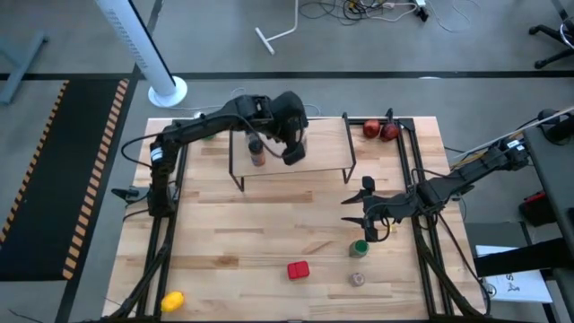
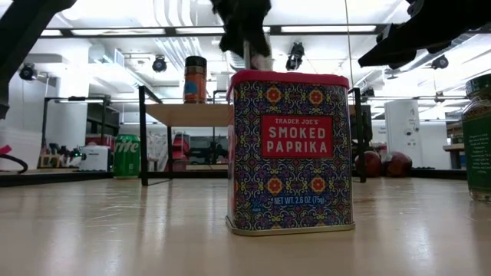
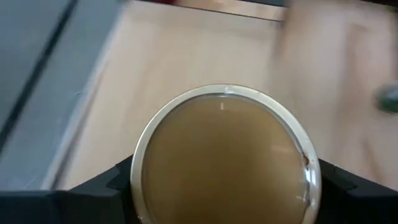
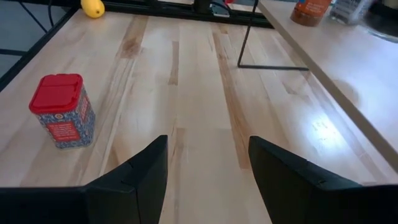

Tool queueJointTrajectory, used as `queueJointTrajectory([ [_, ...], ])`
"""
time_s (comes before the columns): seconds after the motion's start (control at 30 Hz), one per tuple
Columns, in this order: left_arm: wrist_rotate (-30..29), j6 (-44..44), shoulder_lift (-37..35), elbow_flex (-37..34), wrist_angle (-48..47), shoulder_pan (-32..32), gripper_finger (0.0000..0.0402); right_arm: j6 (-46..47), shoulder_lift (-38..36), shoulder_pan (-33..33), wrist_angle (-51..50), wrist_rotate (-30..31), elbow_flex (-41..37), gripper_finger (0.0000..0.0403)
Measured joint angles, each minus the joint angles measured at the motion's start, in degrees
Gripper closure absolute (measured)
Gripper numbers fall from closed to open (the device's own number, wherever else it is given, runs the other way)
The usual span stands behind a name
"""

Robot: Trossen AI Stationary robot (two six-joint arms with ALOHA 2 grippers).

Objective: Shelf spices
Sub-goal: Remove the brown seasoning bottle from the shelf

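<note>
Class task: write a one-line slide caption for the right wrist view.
Open right gripper hovers over the wooden table; red paprika tin stands nearby, shelf alongside.

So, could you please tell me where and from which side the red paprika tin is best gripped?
Grip the red paprika tin across two opposite flat walls just below its red lid, coming straight down from above. It stands upright and alone on the table, and flat parallel sides should suit two fingers. The open right gripper is nearest.
</note>
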Motion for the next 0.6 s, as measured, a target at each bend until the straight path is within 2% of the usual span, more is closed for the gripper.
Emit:
queueJointTrajectory([
  [0.27, 0.82, -2.45, -0.04, -0.9, -1.0, -10.12, 0.0138, 1.82, -0.06, 0.97, -0.11, 0.0, -0.39, 0.0204],
  [0.6, -0.02, -10.73, -0.05, -3.08, -1.1, -23.45, 0.0138, 2.32, -0.98, 2.27, -0.13, 0.13, -0.39, 0.0204],
])
